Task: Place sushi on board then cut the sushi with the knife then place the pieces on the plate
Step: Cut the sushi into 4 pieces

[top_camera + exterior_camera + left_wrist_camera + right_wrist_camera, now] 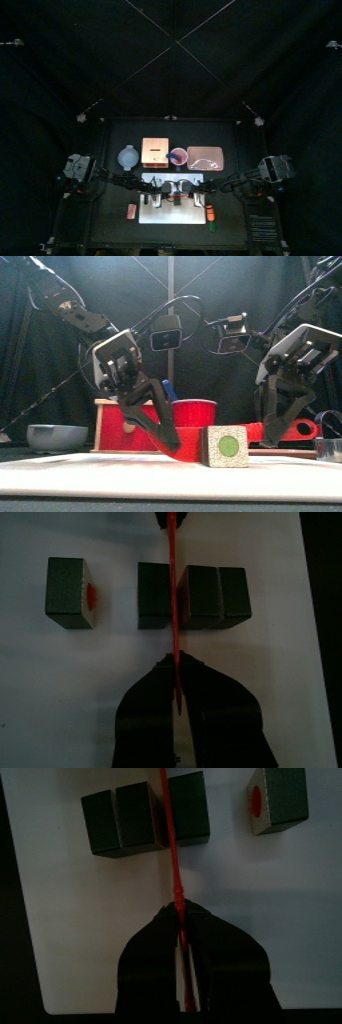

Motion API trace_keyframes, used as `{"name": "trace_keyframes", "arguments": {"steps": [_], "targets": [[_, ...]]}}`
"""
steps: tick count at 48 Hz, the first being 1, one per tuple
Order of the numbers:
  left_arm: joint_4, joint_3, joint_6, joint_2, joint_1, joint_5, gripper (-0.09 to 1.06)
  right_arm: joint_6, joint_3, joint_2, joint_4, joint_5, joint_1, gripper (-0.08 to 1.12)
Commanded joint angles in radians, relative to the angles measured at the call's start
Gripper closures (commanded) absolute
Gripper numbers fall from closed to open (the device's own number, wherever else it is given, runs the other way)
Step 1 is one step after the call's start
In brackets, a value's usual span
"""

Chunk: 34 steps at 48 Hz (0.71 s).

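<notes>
My left pincer (174,667) was clamped on the blade end of the red knife (160,434), and the blade ran straight out ahead of it. The sushi (201,597) lay on the white board (287,662) directly under that blade, its long axis square across the knife's. One lone piece (70,592) stood apart at one end of the row. Among the other three blocks, the blade lined up with the seam between a single block and a joined pair. I judged the cutting partly done, and the next stroke to need a press straight down, with both arms placed for it. My right pincer (181,913) faced the same row from the opposite side, the knife's thin red line running toward it; it gripped the handle. Along the back of the worktop stood a blue-grey bowl (128,155), a wooden box (156,152), a red cup (178,155) and the pink plate (205,158). The bowl was empty, the cup held something blue, and no sushi showed on the plate.
</notes>
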Motion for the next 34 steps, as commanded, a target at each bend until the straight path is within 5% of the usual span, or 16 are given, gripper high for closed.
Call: {"name": "trace_keyframes", "arguments": {"steps": [1,15,34], "targets": [[0.012,0.008,0.003,-0.008,0.005,0.008,0.56,0.002,0.006,-0.017,-0.015,0.008,-0.023,0.67],[0.057,0.009,0.002,-0.014,0.032,0.008,0.56,0.002,0.005,-0.018,-0.029,0.008,-0.046,0.67],[0.058,-0.023,0.002,-0.098,0.020,0.020,0.56,0.003,-0.021,-0.098,-0.012,0.017,-0.037,0.67]]}}
